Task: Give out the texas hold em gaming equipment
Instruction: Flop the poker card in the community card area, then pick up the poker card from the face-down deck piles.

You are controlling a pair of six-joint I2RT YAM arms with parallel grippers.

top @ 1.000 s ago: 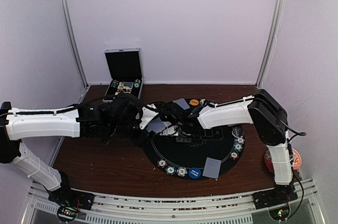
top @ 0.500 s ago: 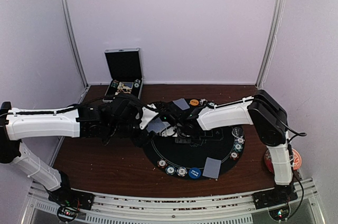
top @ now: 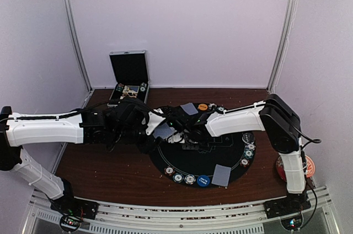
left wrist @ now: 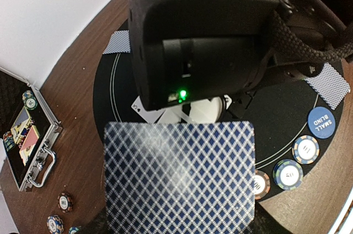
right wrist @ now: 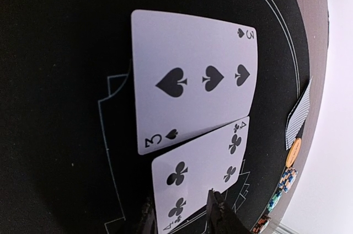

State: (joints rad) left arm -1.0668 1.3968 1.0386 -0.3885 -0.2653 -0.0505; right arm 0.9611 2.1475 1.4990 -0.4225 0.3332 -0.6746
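Note:
On the round black mat (right wrist: 66,79) lie two face-up playing cards, a three of spades (right wrist: 193,79) and a four of clubs (right wrist: 201,170) partly tucked under it. My right gripper (right wrist: 182,214) hangs low over the four's near end, open, its fingertips (right wrist: 218,206) apart. In the top view it (top: 185,134) is at the mat's left part. My left gripper (top: 160,132) is shut on blue-diamond-backed playing cards (left wrist: 179,176), which hide its jaws. A blue small-blind button (left wrist: 321,122) and poker chips (left wrist: 288,174) line the mat's near rim.
Face-down cards lie at the mat's near right (top: 222,175) and far side (top: 190,108), beside an orange button (top: 203,106). More chips (top: 249,151) sit on the right rim. An open metal case (top: 129,76) stands at the back left. A red saucer (top: 309,165) is at the near right edge of the table.
My right gripper's jaws have gone from shut to open over the four of clubs. Both arms have stayed nearly in place; the left still holds its cards.

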